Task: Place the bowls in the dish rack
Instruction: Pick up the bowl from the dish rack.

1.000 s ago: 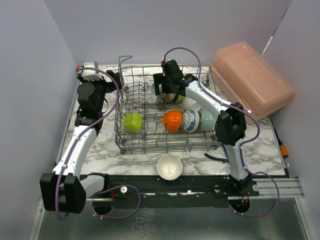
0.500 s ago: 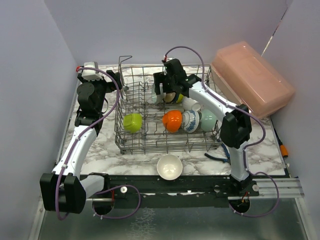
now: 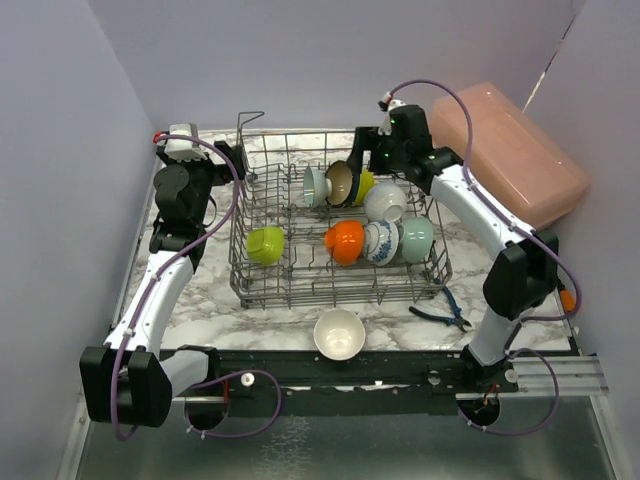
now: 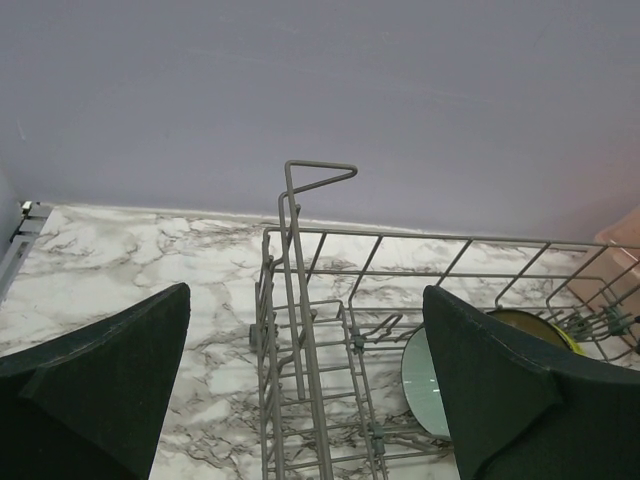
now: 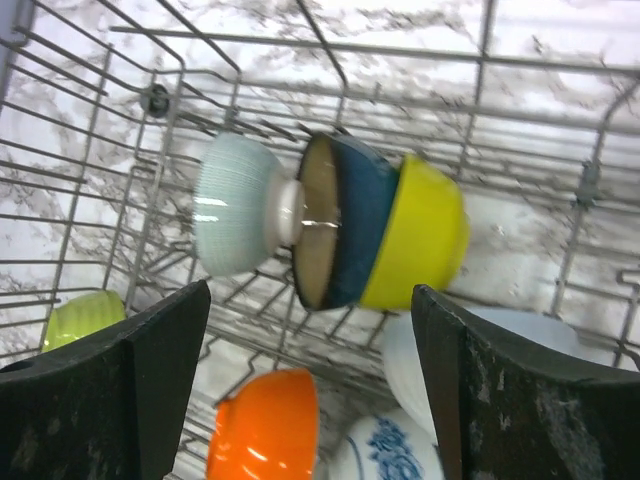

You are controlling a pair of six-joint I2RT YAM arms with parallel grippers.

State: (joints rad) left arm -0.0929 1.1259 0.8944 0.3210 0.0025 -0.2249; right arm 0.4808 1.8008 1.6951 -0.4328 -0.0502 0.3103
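The grey wire dish rack (image 3: 253, 283) holds several bowls on edge. In its back row stand a pale mint one (image 5: 235, 205), a dark teal one (image 5: 350, 225) and a yellow-green one (image 5: 420, 235). Lime green (image 3: 265, 245), orange (image 3: 344, 241), blue-patterned (image 3: 381, 242), mint green (image 3: 416, 240) and white (image 3: 385, 201) bowls fill the rest. A cream bowl (image 3: 338, 333) sits upright on the table in front. My right gripper (image 3: 368, 158) hovers open above the back row, holding nothing. My left gripper (image 3: 228, 158) is open and empty by the rack's raised corner loop (image 4: 320, 170).
A pink translucent box (image 3: 505, 160) leans at the back right, close behind my right arm. Blue-handled pliers (image 3: 440, 312) lie on the marble top to the rack's right front. Purple walls close in on three sides.
My right gripper has pulled up and to the right, away from the pale mint bowl, which stays standing in the back row. The left arm has not moved.
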